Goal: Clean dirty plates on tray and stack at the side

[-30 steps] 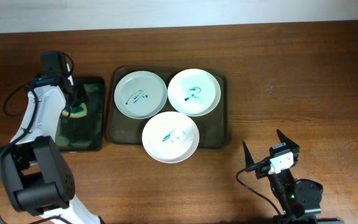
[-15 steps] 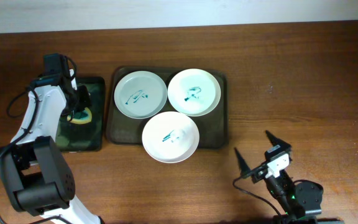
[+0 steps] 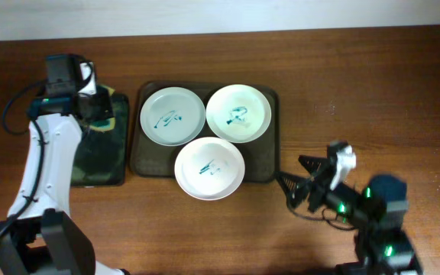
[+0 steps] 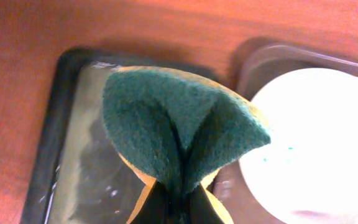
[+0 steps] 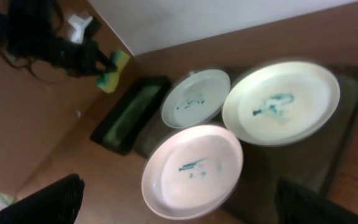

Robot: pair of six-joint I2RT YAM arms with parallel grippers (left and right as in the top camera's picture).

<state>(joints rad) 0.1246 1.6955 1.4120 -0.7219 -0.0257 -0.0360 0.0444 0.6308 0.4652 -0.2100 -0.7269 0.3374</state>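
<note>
The left gripper (image 4: 178, 206) is clamped on a folded sponge (image 4: 179, 124). Its wrist view shows the green scouring face bent upward into two lobes, with the yellow body pinched between the dark fingers at the bottom edge. Below the sponge lies a black basin (image 4: 67, 162) with a wet, shiny floor. To the basin's right are the rim of the brown tray (image 4: 260, 56) and part of the pale green plate (image 4: 309, 149). The fold and the wet floor show only here. The overhead view shows just a small patch of sponge (image 3: 103, 107) above the far end of the basin (image 3: 98, 156), which lies just beside the tray's left edge.

The right gripper (image 3: 290, 169) has its fingers spread wide, holding nothing, over the worktop (image 3: 373, 92) off the tray's near right corner. Its wrist view has one dark finger in each lower corner and looks across the tray.

From overhead, the tray (image 3: 272, 164) carries three plates, each with blue-green smears. The pale green plate (image 3: 173, 115) is at far left and a white plate (image 3: 238, 112) at far right. A second white plate (image 3: 209, 168) is in front, overhanging the tray's near edge. The right wrist view shows that front plate (image 5: 192, 171) nearest. Beyond the tray it shows the sponge (image 5: 114, 70) held clear above the basin (image 5: 129, 115), which the overhead view cannot show.
</note>
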